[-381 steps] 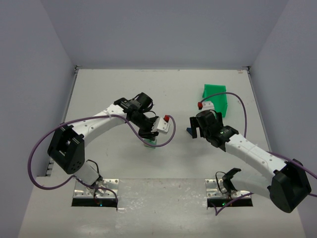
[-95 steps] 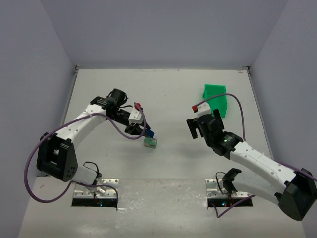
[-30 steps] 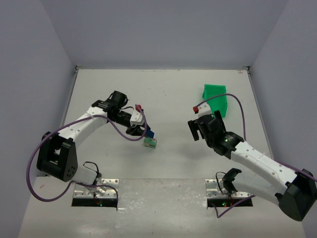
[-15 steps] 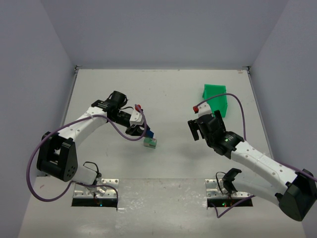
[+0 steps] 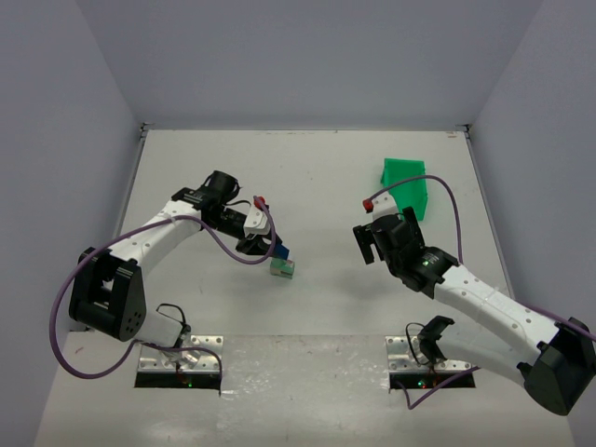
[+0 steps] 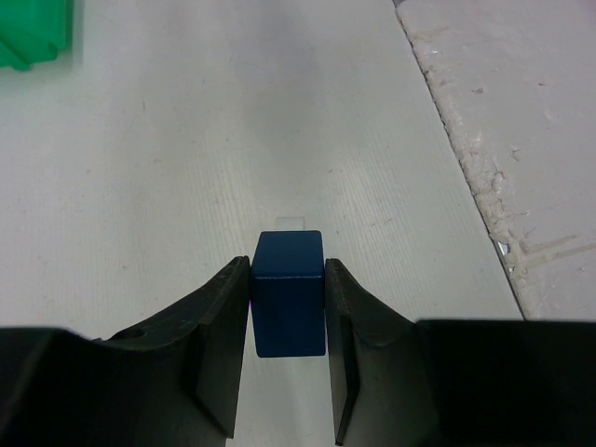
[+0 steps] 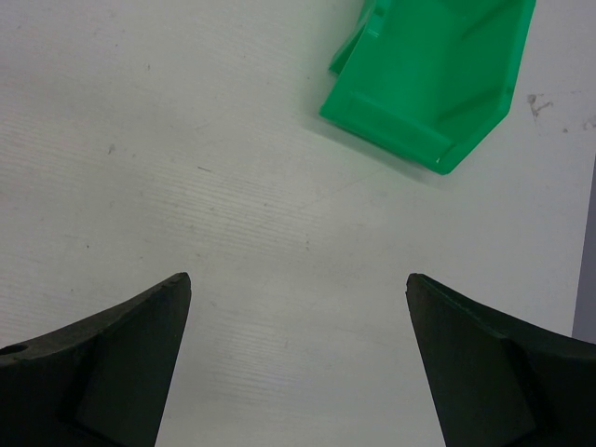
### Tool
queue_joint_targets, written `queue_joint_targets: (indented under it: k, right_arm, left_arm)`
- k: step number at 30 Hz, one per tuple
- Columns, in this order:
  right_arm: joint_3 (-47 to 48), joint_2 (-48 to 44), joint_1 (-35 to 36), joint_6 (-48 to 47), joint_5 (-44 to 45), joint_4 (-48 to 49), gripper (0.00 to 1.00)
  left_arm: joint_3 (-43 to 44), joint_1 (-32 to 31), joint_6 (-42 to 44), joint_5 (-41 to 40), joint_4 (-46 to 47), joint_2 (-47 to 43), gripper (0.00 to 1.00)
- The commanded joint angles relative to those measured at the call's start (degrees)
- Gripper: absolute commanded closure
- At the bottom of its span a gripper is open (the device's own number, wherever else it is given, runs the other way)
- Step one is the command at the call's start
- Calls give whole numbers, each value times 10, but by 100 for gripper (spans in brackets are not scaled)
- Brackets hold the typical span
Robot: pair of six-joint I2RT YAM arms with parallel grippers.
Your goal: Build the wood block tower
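Observation:
My left gripper (image 5: 277,250) is shut on a dark blue wedge block (image 5: 281,251), which sits between the two black fingers in the left wrist view (image 6: 289,293). A light green cube (image 5: 282,268) rests on the table right beside and below the blue block; I cannot tell whether they touch. In the left wrist view only a pale sliver (image 6: 290,222) shows past the blue block. No tan cube shows. My right gripper (image 5: 365,244) is open and empty over bare table, also in the right wrist view (image 7: 296,279).
A bright green plastic bin (image 5: 406,183) stands at the back right, just beyond the right gripper; it shows in the right wrist view (image 7: 428,74) and at the corner of the left wrist view (image 6: 33,33). The table's rough seam (image 6: 470,158) runs to the right of the left gripper in the left wrist view.
The blue block, earlier on the table beside the right gripper, is now in the left gripper by the green cube. Over the last second nothing has visibly moved.

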Motion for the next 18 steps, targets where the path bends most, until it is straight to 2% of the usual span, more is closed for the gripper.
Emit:
queue_joint_targets:
  k: [1,18]
  right_arm:
    - [28,0,-3,7,5,7,1]
    - [34,15,-3,2,1,7,1]
  left_arm:
    - [8,9,8,18,5,1,70]
    - [11,9,-5,10,14,6,65]
